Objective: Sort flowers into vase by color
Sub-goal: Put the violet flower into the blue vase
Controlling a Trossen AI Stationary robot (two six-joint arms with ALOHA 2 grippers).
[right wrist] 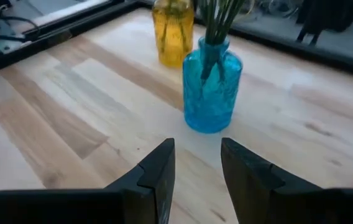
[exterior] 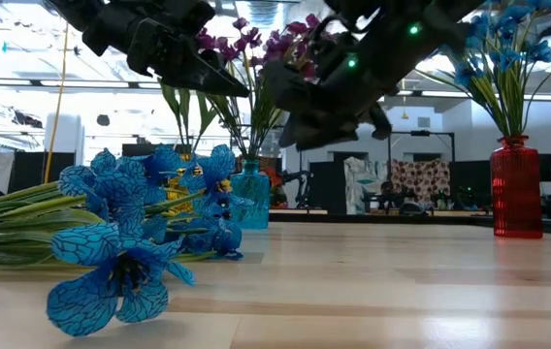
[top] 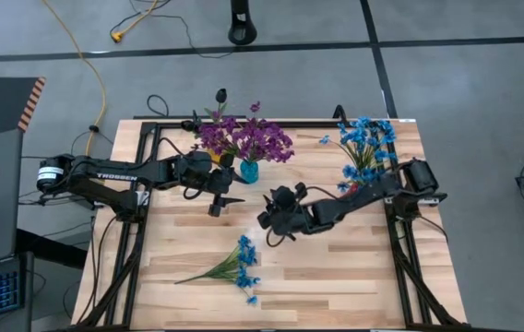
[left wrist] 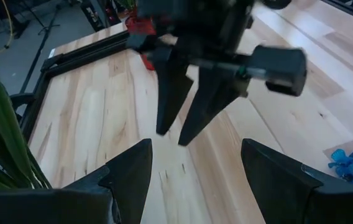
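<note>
A bunch of blue flowers (top: 239, 266) lies flat on its side on the wood, blossoms toward the table's middle and stems toward the near left; it also fills the left of the low view (exterior: 125, 247). Purple flowers (top: 246, 138) stand in a blue vase (right wrist: 210, 87). More blue flowers (top: 365, 146) stand in a red vase (exterior: 516, 186) at the far right. A yellow vase (right wrist: 173, 31) stands behind the blue one. My left gripper (top: 221, 203) hangs open near the blue vase. My right gripper (top: 267, 221) hangs only partly open beside it, above the table's middle, with nothing between its fingers (right wrist: 198, 152).
Black frame rails (top: 147, 138) run along the table's left, right and far edges. Bare wood (top: 336, 277) lies at the near right. The two grippers hang close together, the right one's fingers (left wrist: 176, 112) right ahead of the left one.
</note>
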